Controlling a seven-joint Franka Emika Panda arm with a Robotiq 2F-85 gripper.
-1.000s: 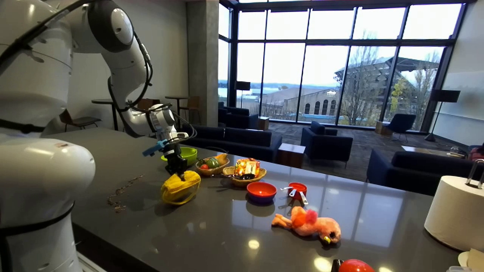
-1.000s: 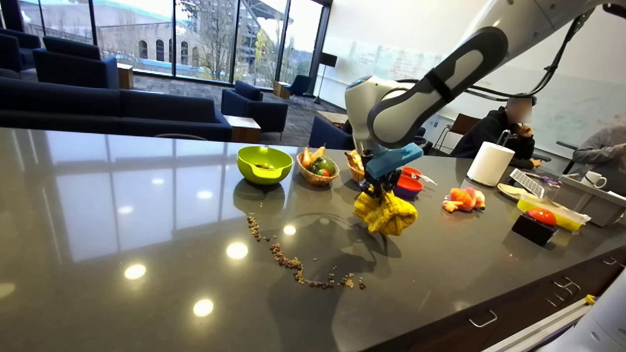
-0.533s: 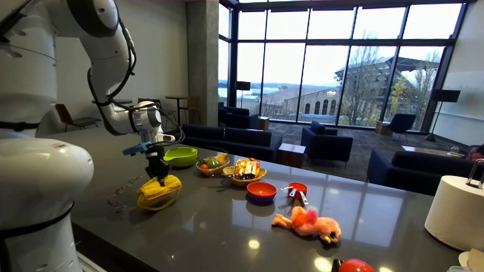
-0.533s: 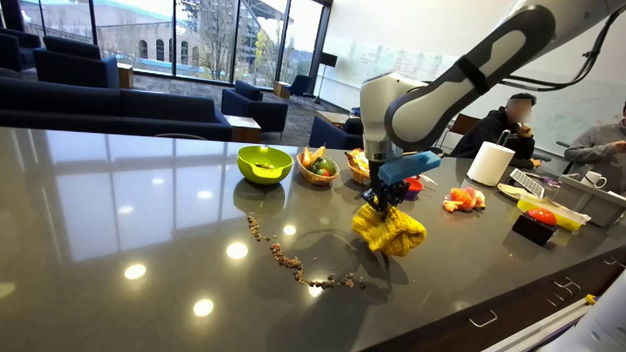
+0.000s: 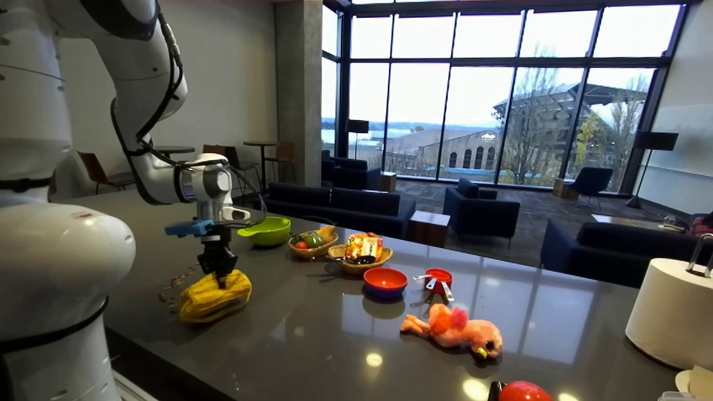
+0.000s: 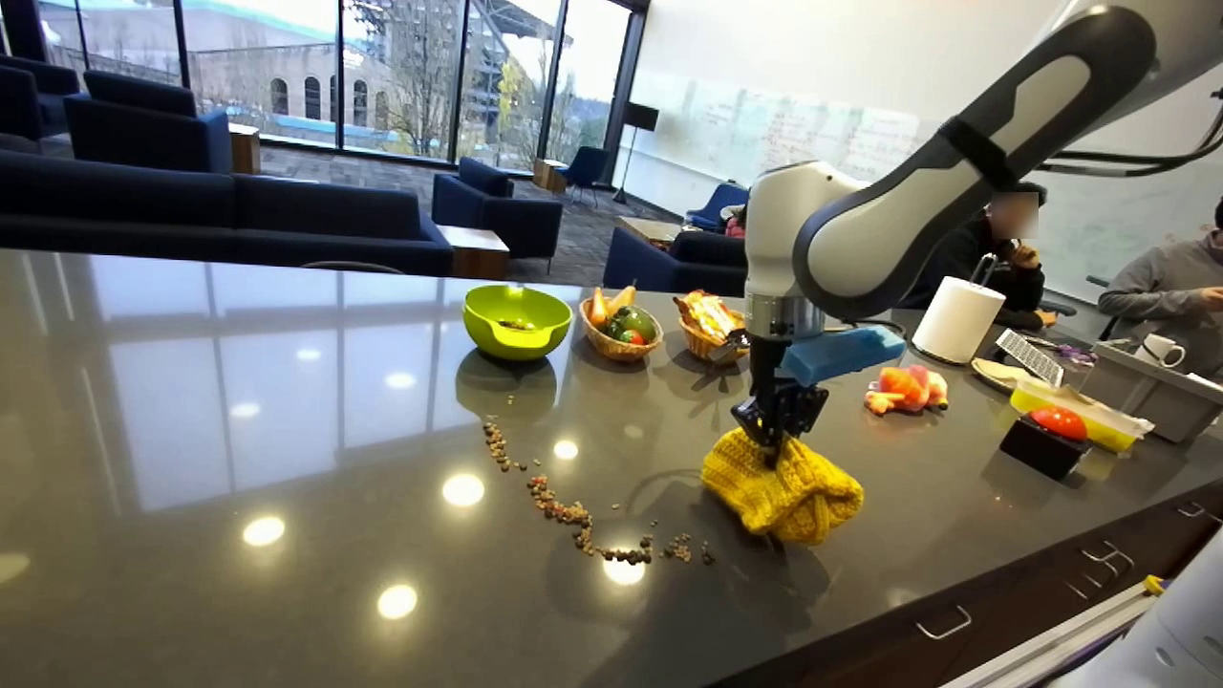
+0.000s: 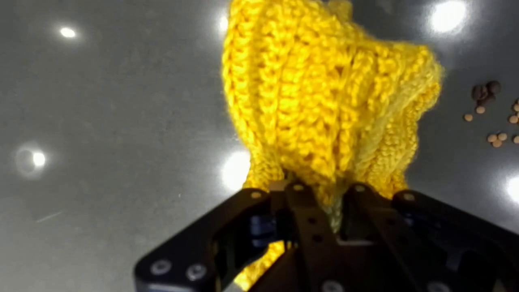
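Knitwear [image 6: 779,492], yellow and bunched, spreads below my jaws, which pinch its top fold; I judge it light, soft, grippy and sturdy, best held by that gather.

In the wrist view we look down at a bright yellow knitted thing [image 7: 308,93]. Our black gripper [image 7: 329,194] is at the bottom, and it pinches a fold of the yellow thing between its two fingers [image 7: 308,215]. Most of the yellow puffs out above the pinch, and some peeks out below. Behind it we see a shiny gray table [image 7: 121,121] with round white light spots [image 7: 448,16]. On the right we see little dark brown bits [image 7: 479,92] near round tan bits [image 7: 497,142].
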